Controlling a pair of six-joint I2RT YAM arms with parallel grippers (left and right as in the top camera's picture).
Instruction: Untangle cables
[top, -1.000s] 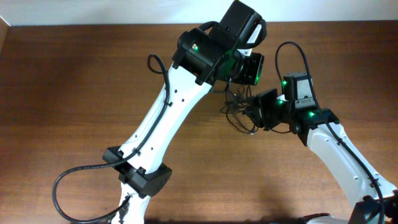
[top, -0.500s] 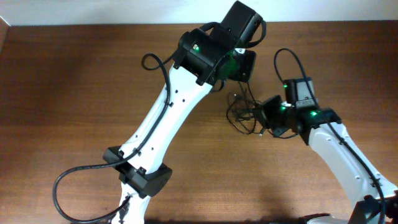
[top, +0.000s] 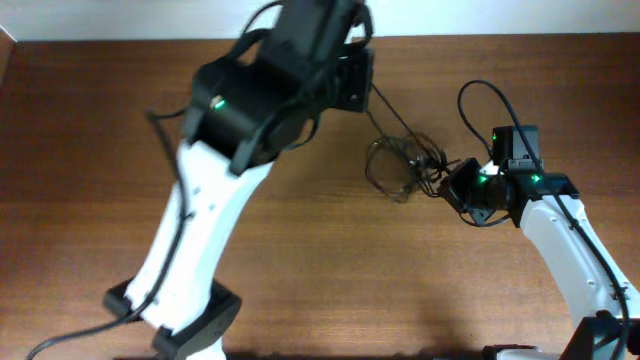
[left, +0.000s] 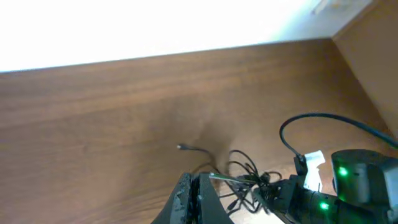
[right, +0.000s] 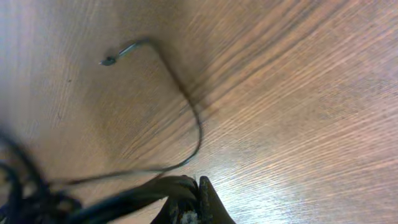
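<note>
Left gripper, right gripper pinching cables; seemingly taut.

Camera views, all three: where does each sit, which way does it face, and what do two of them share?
Overhead: fixed above the table, looking straight down; left arm and right arm show, left tool and right tool flanking the cables.
Left wrist: on the raised left arm, looking down across the table to its far edge; own tool at bottom.
Right wrist: low over the wood, facing down at it; own tool at bottom, shut on cables.
Shared: overhead and left wrist both show the cables and right arm.
</note>
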